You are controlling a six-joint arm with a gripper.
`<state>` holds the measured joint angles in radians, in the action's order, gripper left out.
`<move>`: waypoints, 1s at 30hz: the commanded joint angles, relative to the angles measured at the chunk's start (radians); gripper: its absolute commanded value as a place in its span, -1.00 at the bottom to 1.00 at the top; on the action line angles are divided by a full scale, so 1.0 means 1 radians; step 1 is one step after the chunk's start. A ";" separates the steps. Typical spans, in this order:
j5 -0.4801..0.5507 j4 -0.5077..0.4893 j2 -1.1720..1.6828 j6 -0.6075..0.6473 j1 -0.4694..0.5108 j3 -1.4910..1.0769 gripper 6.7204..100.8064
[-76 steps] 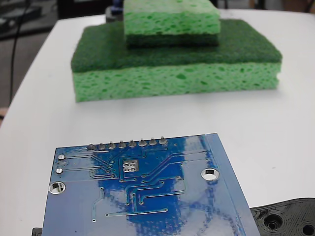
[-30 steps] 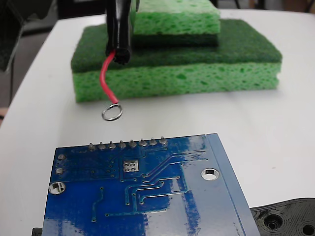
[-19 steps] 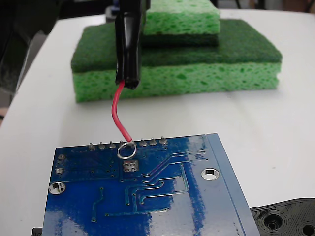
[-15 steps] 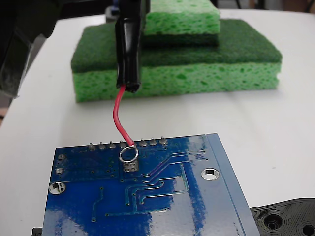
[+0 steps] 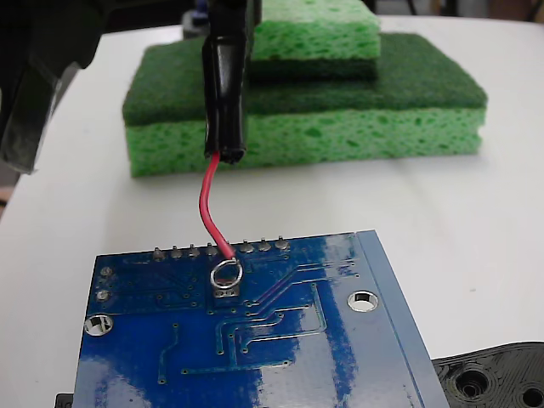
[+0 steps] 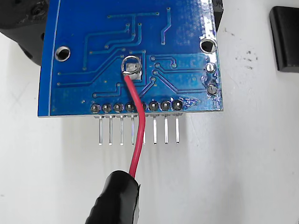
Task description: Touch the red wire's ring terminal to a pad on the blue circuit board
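The blue circuit board (image 5: pixel 280 357) lies flat at the front of the white table, also seen from above in the wrist view as the board (image 6: pixel 93 70). The red wire (image 5: pixel 208 200) curves down from its black sleeve (image 5: pixel 225 93). Its ring terminal (image 5: pixel 225 274) rests over the upper part of the silvery square pad (image 5: pixel 226 291), just in front of the solder blob row. In the wrist view the ring terminal (image 6: pixel 131 65) sits on the pad (image 6: pixel 134 73), with the red wire (image 6: pixel 135 140) crossing the board edge. The gripper (image 5: pixel 228 13) holds the sleeve at the top edge, fingers mostly hidden.
Stacked green sponges (image 5: pixel 340 127) stand behind the board. A black plastic piece with holes (image 5: pixel 497 378) lies at the front right. Header pins (image 6: pixel 138 130) stick out from the board edge. A black block (image 6: pixel 285 37) sits on the table at the right of the wrist view.
The ring came down from the air in front of the sponge onto the board. Over the last half second it slid slightly forward onto the pad.
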<state>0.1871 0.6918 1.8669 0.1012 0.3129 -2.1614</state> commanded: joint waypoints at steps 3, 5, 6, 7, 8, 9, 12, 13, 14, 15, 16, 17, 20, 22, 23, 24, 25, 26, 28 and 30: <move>0.003 -0.003 -0.002 0.000 0.000 0.008 0.99; 0.003 -0.005 -0.005 0.000 0.000 0.009 0.99; 0.003 -0.005 -0.006 0.000 0.000 0.009 0.99; 0.003 -0.005 -0.006 -0.002 0.000 0.009 0.99; 0.003 -0.005 -0.008 -0.002 0.000 0.008 0.99; 0.003 -0.005 -0.008 -0.002 0.000 0.008 0.99; 0.003 -0.005 -0.009 -0.002 0.000 0.008 0.99; 0.003 -0.005 -0.009 0.000 0.000 0.008 0.99; 0.003 -0.005 -0.009 0.000 0.000 0.008 0.99; 0.003 -0.006 -0.009 0.000 0.000 0.008 0.99; 0.003 -0.006 -0.011 0.000 0.000 0.008 0.99; 0.003 -0.006 -0.011 0.000 0.000 0.008 0.99; 0.005 0.003 -0.005 0.005 0.000 0.014 0.99; 0.005 0.014 0.017 0.006 0.000 0.018 0.99; 0.009 0.015 0.037 0.005 0.000 0.015 0.99; 0.014 0.015 0.061 0.005 0.000 0.006 0.99; 0.020 0.014 0.092 0.005 0.002 -0.008 0.99; 0.023 0.008 0.126 0.005 0.003 -0.025 0.99; 0.032 -0.008 0.206 0.005 0.003 -0.074 0.99; 0.048 -0.023 0.299 0.006 0.003 -0.138 0.99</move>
<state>0.2224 0.6734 2.1016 0.1074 0.3160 -2.2764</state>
